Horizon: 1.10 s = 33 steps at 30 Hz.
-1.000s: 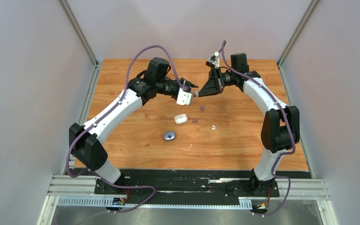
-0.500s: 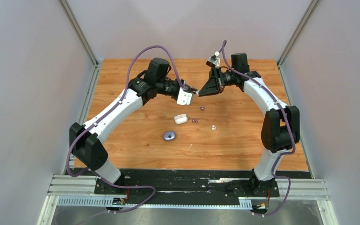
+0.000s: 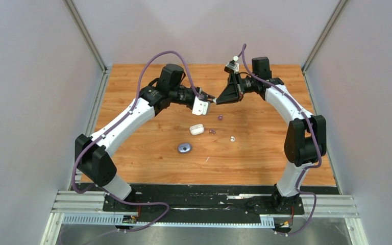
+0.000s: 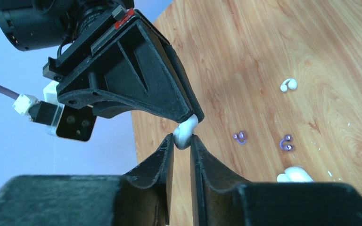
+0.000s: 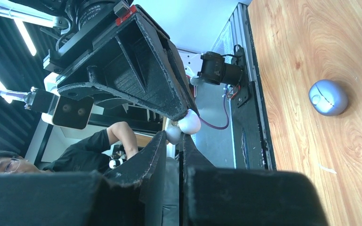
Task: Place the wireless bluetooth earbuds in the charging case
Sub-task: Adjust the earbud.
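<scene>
Two arms reach in from left and right and meet tip to tip above the far middle of the table (image 3: 132,168). One white bud (image 4: 185,134) is held between them, raised clear of the wood.

The left gripper (image 4: 183,142) has its fingers drawn close with only a narrow gap. One end of the bud is pinched at their tips. The right gripper (image 5: 173,135) comes in from the opposite side with its fingers almost together. They clamp the other end of the same bud, so both grippers grip it at once.

Everything else lies on the wood, nearer than the meeting point:
- The white case (image 3: 197,129) sits a little to the near left of the grippers and looks open.
- The purple case (image 3: 185,148) is shut and lies nearer and further left, apart from the white one.
- The far purple bud (image 3: 220,117) lies on the wood near the fingertips, just on their near right side.
- The near purple bud (image 3: 212,131) lies just right of the white case and does not touch it.
- The second white bud (image 3: 233,138) lies further right and slightly nearer, apart from the others.

All three loose buds lie on the bare wood, outside both cases.
</scene>
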Motion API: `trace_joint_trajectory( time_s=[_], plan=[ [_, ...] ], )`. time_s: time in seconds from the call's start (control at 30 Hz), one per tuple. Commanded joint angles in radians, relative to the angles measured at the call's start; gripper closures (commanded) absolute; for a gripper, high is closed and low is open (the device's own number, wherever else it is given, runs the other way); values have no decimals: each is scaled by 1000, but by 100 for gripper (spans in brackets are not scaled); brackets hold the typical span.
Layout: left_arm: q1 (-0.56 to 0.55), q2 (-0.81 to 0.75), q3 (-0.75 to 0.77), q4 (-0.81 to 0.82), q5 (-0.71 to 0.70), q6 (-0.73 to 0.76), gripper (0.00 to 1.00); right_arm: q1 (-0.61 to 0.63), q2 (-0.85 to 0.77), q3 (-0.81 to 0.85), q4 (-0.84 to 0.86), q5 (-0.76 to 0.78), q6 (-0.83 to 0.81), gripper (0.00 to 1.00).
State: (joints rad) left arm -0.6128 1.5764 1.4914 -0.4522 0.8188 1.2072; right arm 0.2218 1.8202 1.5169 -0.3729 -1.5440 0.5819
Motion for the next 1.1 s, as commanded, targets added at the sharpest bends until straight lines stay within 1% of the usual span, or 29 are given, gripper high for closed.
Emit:
trace_joint_trajectory(
  time_s=[0.0,0.03,0.1,0.3,0.53,0.7,0.93,1.07],
  plan=[
    [-7,-32,8,-5,36,-20,71,7,0,-1,59,-326,42,100],
    [-7,-34,3,0,36,-23,68,7,-1,-1,61,-326,42,100],
    [-7,-39,1,6,40,-28,68,7,0,0,63,-326,46,100],
    [-7,-44,-1,8,38,-42,72,8,-1,-7,68,-326,52,100],
    [-7,-69,-14,39,22,-67,73,7,4,-15,83,-326,71,100],
    [-7,-85,-27,51,3,-82,67,7,5,-21,95,-326,83,100],
    [-8,-73,-6,13,16,-79,73,7,8,-23,105,-326,93,100],
    [-7,-50,21,-32,29,-62,73,7,8,-24,110,-326,98,100]
  ],
)
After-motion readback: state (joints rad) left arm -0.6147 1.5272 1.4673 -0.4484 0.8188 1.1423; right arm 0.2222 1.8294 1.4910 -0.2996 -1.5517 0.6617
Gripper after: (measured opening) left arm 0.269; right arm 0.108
